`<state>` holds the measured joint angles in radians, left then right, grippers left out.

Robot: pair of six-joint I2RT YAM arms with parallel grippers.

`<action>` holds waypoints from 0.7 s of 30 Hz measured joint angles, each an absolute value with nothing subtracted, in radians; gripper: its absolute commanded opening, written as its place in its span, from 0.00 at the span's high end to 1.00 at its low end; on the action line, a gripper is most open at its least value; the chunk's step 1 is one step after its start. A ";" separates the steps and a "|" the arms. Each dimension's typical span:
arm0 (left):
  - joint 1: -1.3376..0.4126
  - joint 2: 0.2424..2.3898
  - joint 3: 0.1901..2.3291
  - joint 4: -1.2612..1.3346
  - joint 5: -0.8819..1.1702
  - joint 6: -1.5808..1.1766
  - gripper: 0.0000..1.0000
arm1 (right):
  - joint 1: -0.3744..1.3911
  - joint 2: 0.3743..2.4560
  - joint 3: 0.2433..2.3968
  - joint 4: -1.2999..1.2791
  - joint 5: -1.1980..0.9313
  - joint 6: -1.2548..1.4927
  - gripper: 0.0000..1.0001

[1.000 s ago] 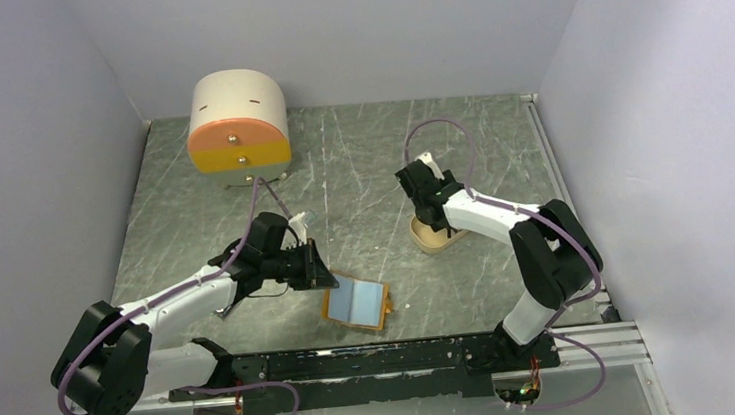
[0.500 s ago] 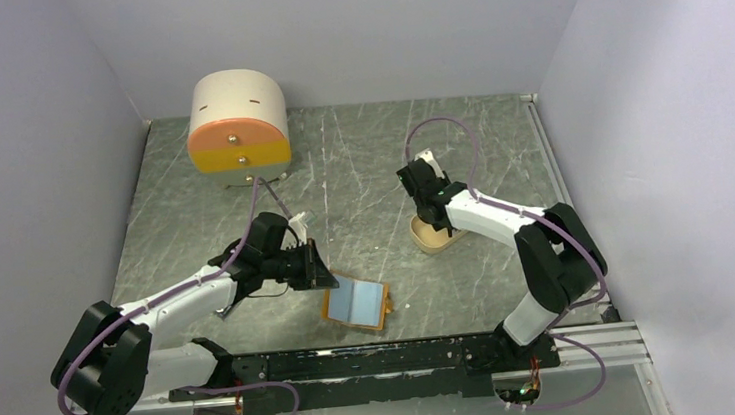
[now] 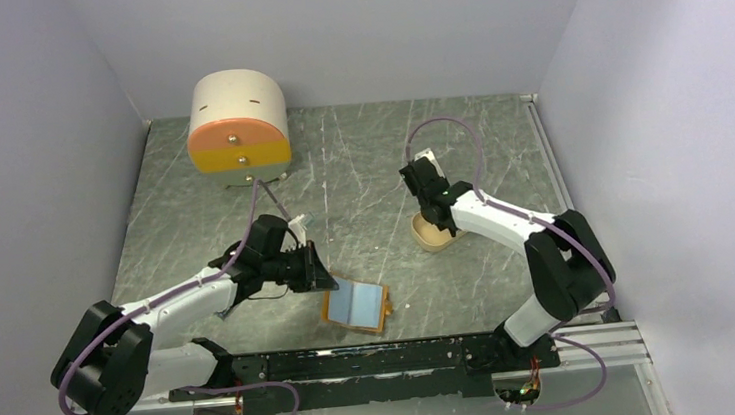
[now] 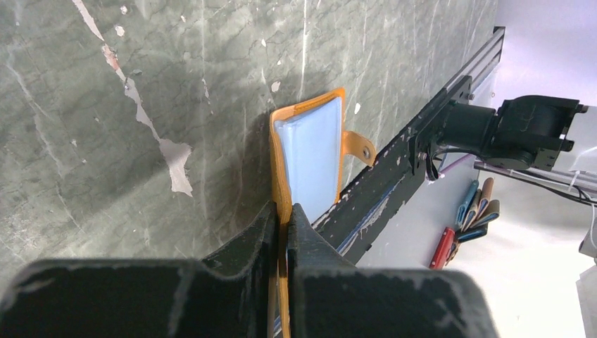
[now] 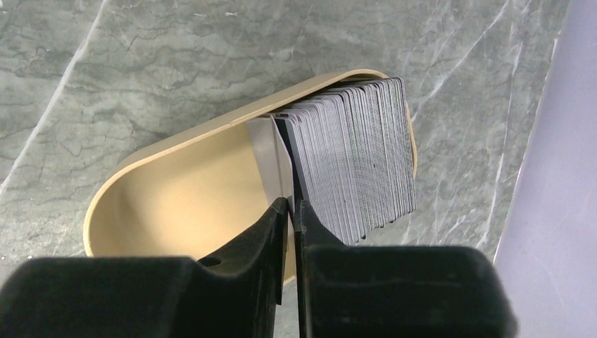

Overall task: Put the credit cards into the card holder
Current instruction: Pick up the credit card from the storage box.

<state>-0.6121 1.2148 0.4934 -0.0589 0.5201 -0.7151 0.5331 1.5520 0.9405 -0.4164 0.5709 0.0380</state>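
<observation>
Since the earlier frame the right arm (image 3: 505, 218) has pushed its wrist a little toward 12 o'clock and its elbow out toward 3 o'clock. The right jaws have come together. The left arm (image 3: 190, 288) and the card holder (image 3: 357, 304) have not moved.

In the right wrist view the right jaws are closed across the upper edge of the front card (image 5: 266, 158), a pale grey one that leans away from the rest of the credit cards (image 5: 359, 162). These stand on edge, packed in a row at one end of the tan oval tray (image 5: 169, 197). Whether the jaws hold only this one card I cannot tell, because a dark edge sits directly behind it.

The left jaws are clamped on the orange border of the card holder. It lies open on the worktop (image 3: 360, 168) with the pale blue inside up, and the snap tab (image 4: 360, 148) is on the side opposite the clamped border.

The coming move, as I judge it, turns on one relation. From the tray the holder lies toward 8 o'clock, well apart, near the 6 o'clock edge of the worktop. The right arm is nearer to the cards, the left arm to the holder. The card stands upright and the holder lies flat, so the card probably must be lifted straight out, carried toward 8 o'clock and laid over to meet the pocket. I cannot see where the pocket opens.
</observation>
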 measured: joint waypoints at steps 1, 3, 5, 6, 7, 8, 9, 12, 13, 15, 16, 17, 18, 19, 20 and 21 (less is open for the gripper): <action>-0.612 1.216 0.492 -0.057 0.519 -0.719 0.91 | 0.533 1.548 0.941 -0.420 0.568 0.038 0.91; -0.612 1.216 0.492 -0.056 0.517 -0.723 0.91 | 0.533 1.541 0.943 -0.431 0.560 0.039 0.95; -0.612 1.216 0.492 -0.051 0.514 -0.731 0.91 | 0.533 1.535 0.949 -0.442 0.549 0.040 1.00; -0.612 1.216 0.492 -0.048 0.510 -0.735 0.91 | 0.533 1.533 0.952 -0.447 0.544 0.041 1.00; -0.612 1.216 0.492 -0.045 0.505 -0.741 0.91 | 0.533 1.530 0.954 -0.451 0.541 0.041 1.00; -0.612 1.216 0.491 -0.039 0.499 -0.748 0.91 | 0.533 1.524 0.957 -0.456 0.536 0.041 1.00; -0.612 1.216 0.489 -0.031 0.494 -0.754 0.91 | 0.533 1.518 0.958 -0.462 0.531 0.042 1.00; -0.611 1.216 0.478 -0.004 0.483 -0.773 0.91 | 0.532 1.490 0.979 -0.494 0.510 0.046 1.00; -0.610 1.216 0.473 0.004 0.479 -0.779 0.91 | 0.532 1.469 0.994 -0.503 0.495 0.049 1.00; -0.605 1.218 0.464 0.023 0.476 -0.791 0.91 | 0.531 1.444 1.008 -0.510 0.477 0.053 1.00; -0.603 1.221 0.463 0.031 0.475 -0.795 0.91 | 0.531 1.424 1.018 -0.516 0.459 0.059 1.00; -0.600 1.228 0.463 0.042 0.475 -0.802 0.91 | 0.531 1.402 1.029 -0.526 0.436 0.067 1.00; -0.598 1.235 0.463 0.051 0.475 -0.806 0.89 | 0.531 1.380 1.040 -0.533 0.410 0.075 1.00; -0.595 1.243 0.463 0.062 0.475 -0.811 0.87 | 0.531 1.360 1.048 -0.535 0.383 0.085 1.00; -0.593 1.252 0.463 0.070 0.474 -0.817 0.85 | 0.531 1.332 1.052 -0.532 0.336 0.104 1.00; -0.591 1.259 0.462 0.076 0.474 -0.820 0.83 | 0.531 1.306 1.052 -0.529 0.294 0.121 1.00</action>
